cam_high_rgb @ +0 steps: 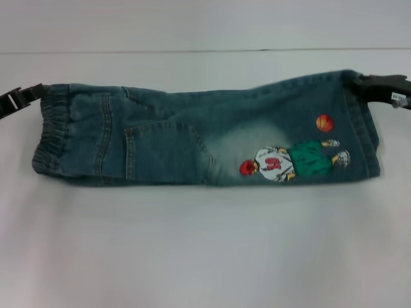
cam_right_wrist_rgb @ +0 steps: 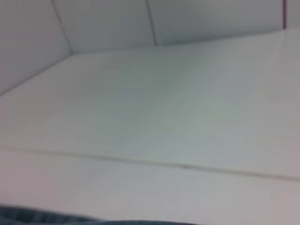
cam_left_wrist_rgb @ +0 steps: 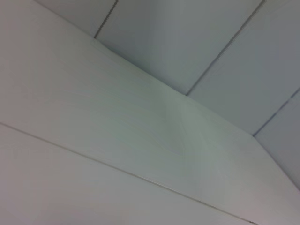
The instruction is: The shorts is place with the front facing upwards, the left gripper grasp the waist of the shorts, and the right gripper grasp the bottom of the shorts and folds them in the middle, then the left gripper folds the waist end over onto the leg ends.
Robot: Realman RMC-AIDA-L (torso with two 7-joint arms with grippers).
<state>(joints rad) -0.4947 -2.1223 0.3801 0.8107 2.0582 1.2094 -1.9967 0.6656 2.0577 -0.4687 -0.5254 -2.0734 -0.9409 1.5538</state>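
Observation:
The denim shorts lie folded lengthwise across the white table, with the elastic waist at the left and the leg ends at the right. A cartoon basketball player patch faces up. My left gripper sits at the waist's far corner, shut on the fabric there. My right gripper is shut on the far corner of the leg ends, where the cloth peaks towards it. A sliver of the denim shows in the right wrist view.
Bare white table surrounds the shorts, with a wide strip in front of them. A seam line crosses the table behind the shorts. White wall panels rise beyond the table.

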